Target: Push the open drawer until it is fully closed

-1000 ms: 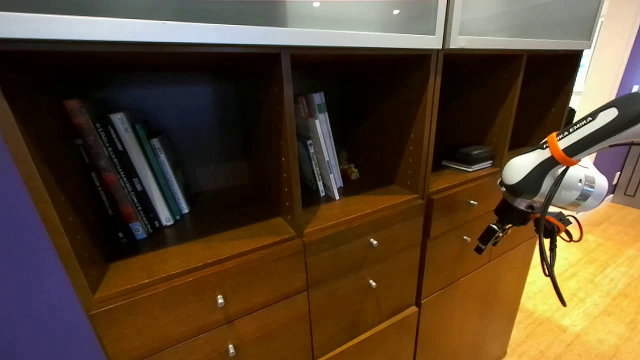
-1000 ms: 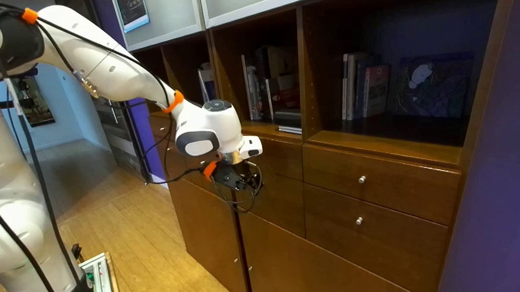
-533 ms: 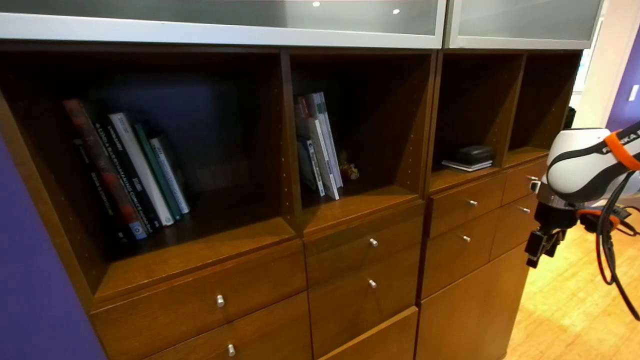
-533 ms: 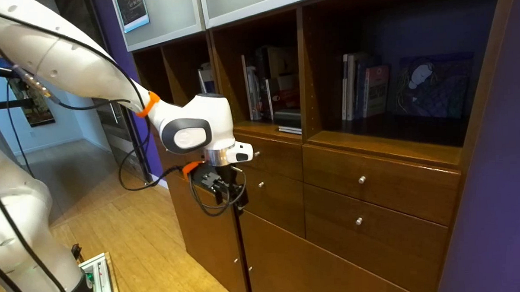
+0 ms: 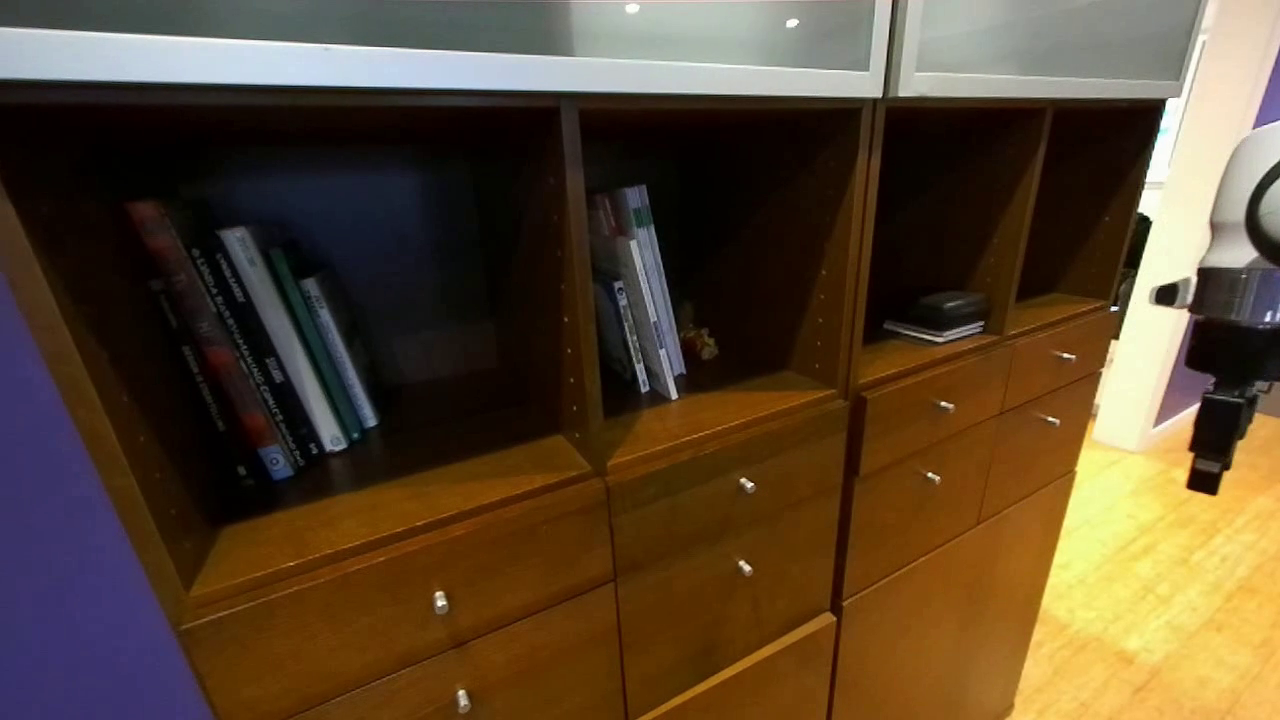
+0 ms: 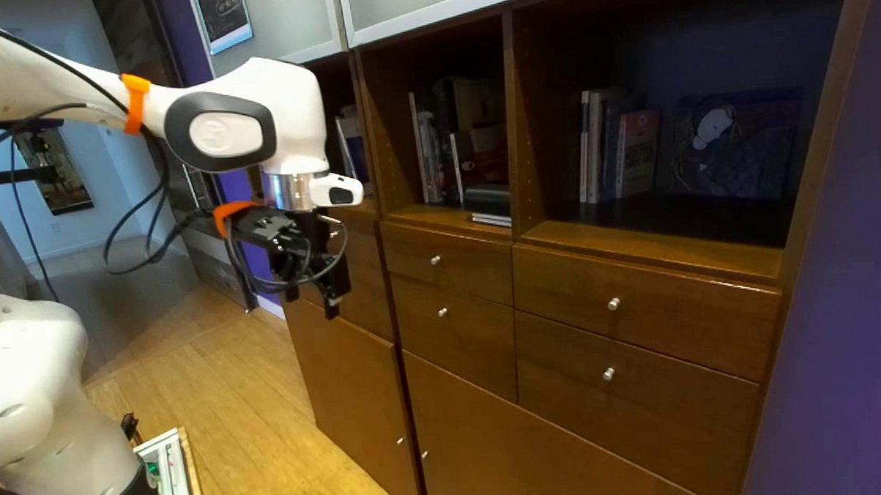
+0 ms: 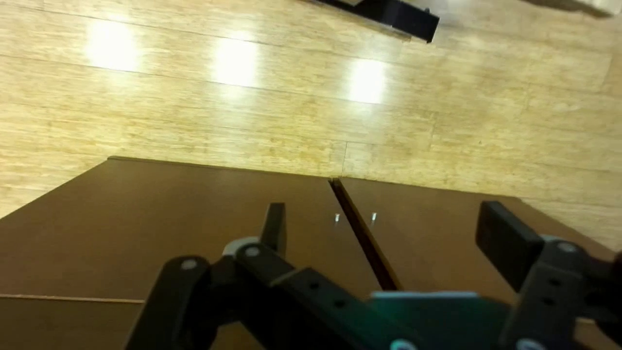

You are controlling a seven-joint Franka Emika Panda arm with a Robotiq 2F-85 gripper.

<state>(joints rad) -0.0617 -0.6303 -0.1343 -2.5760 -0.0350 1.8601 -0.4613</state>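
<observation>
No drawer with pale sides or contents shows in these frames. A narrow brown drawer front [image 5: 932, 412] with a small silver knob, under the shelf with the black case, looks shut or nearly so. Its left edge seems slightly offset from the front below; I cannot tell if a small gap is left. The same front shows in an exterior view [image 6: 452, 265]. My gripper [image 5: 1207, 480] hangs pointing down at the right edge, apart from the cabinet. It also shows in an exterior view [image 6: 331, 310]. In the wrist view, the gripper [image 7: 384, 226] is open with nothing between its fingers.
Wider drawer fronts [image 6: 644, 310] with silver knobs stand beside it. Books [image 5: 270, 340] and a black case [image 5: 948, 310] sit on open shelves. Frosted doors [image 5: 700, 40] are above. Lower doors [image 7: 184, 228] and the wooden floor [image 7: 243, 121] lie below my gripper.
The arm has swung away from the cabinet drawers, toward the right edge in an exterior view, and risen in the last half second. The visible drawer fronts look unchanged.
</observation>
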